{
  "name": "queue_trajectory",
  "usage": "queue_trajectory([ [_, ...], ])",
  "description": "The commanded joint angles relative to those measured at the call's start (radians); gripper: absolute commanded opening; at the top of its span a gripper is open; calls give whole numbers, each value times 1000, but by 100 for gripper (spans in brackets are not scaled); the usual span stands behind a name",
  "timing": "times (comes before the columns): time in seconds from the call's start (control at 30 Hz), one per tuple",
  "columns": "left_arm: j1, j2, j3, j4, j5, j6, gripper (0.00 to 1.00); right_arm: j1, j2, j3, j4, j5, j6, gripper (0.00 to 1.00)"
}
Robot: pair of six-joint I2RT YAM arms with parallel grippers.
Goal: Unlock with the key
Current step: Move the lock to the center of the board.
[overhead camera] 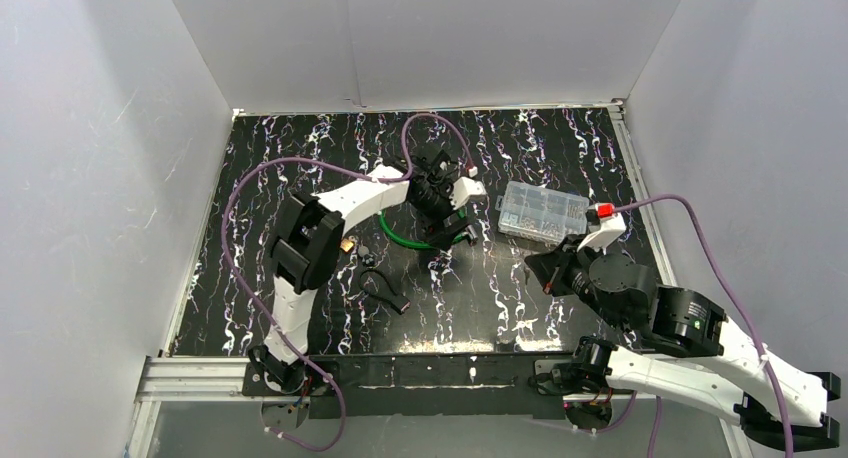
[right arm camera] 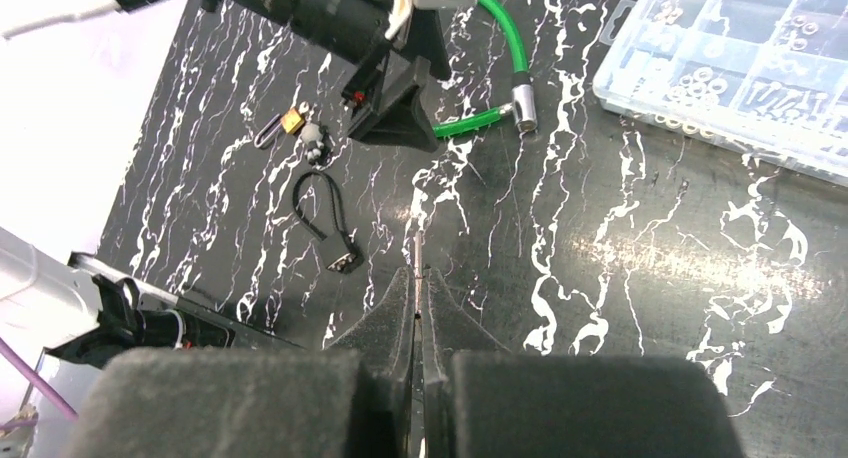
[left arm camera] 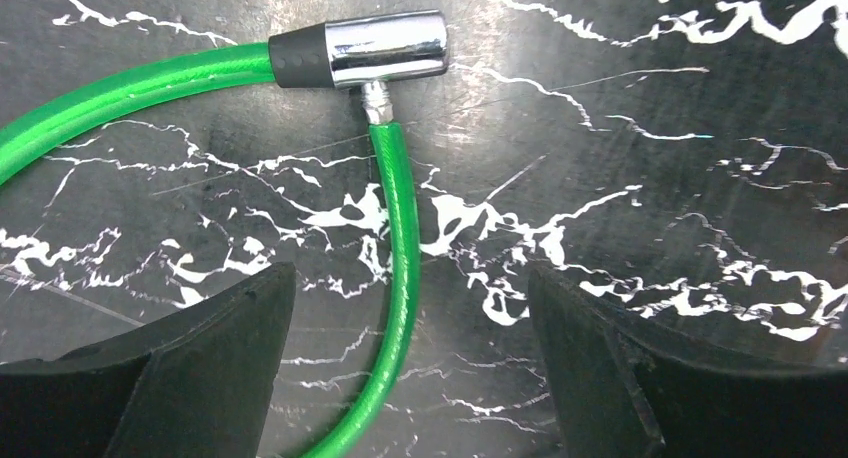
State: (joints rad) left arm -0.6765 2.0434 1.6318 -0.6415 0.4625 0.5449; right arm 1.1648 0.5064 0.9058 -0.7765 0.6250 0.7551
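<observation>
My left claw hangs open over the marbled table, its fingers either side of the green cable and touching neither the cable nor the table, as far as I can see. The chrome lock barrel lies just beyond my fingertips. One cable end runs into its black collar and the other plugs into its side.

My right claw is pressed closed on a thin metal sliver that I take for the key, well short of the barrel and pointing roughly toward it.

I judge the barrel to be hard, smooth and round, so it is likely to slip or roll under a loose pinch. The whole lock looks light enough to skate away when the key pushes in. The sheathed cable seems springy, and holding it would let the barrel swing. I would therefore close my left fingers across the barrel itself, near the black collar, where the surface looks less slick. I cannot see the keyhole from here and guess it is in the barrel's free end, so I would keep that face clear. The key is thin and may twist in my pinch, so it wants a straight, gentle push.
</observation>
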Motion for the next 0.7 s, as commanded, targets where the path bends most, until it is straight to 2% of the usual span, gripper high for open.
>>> queue_trajectory([
  [0.0, -7, 23, -10, 44, -6, 25, 82, -5, -20, -3, 33, 90, -4, 1],
  [0.1, -19, 36, -36, 53, 3, 39, 76, -9, -8, 8, 42, 110, -26, 1],
  [0.23, -38, 42, -79, 100, -1, 43, 56, -17, -7, 12, 79, 118, -61, 1],
  [0.33, -46, 55, -78, 105, 0, 11, 35, -25, -2, 12, 94, 116, -83, 1],
  [0.53, -89, 6, -176, 130, 5, -93, 29, -47, 9, 25, 93, 106, -108, 1],
  [0.6, -109, -34, -228, 148, -2, -150, 23, -54, 9, 25, 93, 102, -111, 1],
  [0.67, -124, -79, -270, 168, -8, -233, 24, -57, 11, 19, 93, 98, -111, 1],
])
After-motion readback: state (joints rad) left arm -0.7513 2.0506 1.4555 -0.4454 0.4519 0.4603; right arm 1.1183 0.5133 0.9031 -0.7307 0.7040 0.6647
